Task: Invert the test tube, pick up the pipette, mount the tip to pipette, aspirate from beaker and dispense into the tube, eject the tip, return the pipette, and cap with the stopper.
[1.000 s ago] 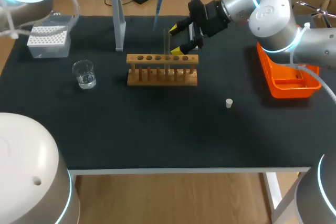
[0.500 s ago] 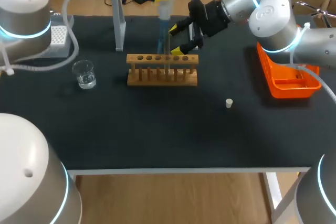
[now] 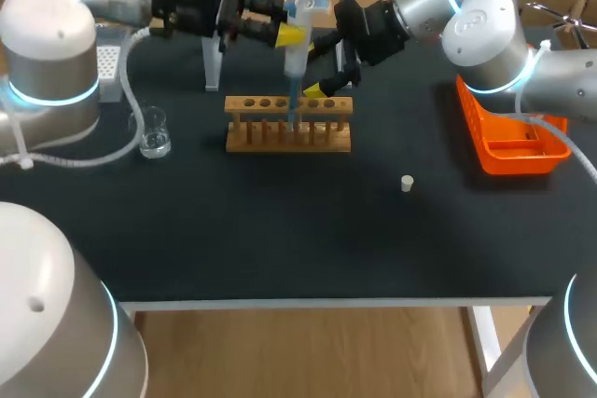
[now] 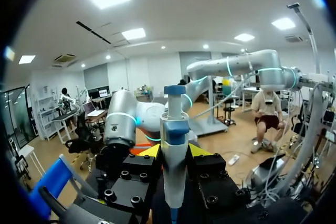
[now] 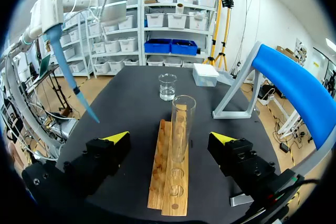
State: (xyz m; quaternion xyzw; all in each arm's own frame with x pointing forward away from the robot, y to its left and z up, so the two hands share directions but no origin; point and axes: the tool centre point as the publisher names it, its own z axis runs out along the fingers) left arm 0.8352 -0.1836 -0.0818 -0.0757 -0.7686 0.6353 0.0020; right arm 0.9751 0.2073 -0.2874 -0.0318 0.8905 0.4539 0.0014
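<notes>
My left gripper is shut on the white and blue pipette, held upright above the wooden rack. In the left wrist view the pipette stands between the yellow fingertips. Its blue tip points down beside the glass test tube, outside it. The tube stands upright in the rack. My right gripper is open, one finger on each side of the tube and apart from it; it shows behind the rack. The beaker and the white stopper sit on the table.
An orange tray lies at the right edge under my right arm. The tip box stands beyond the beaker. A blue-topped pipette stand rises behind the rack.
My left arm has brought the pipette down and toward the rack, so the blue tip now hangs by the test tube. The right arm has not moved.
</notes>
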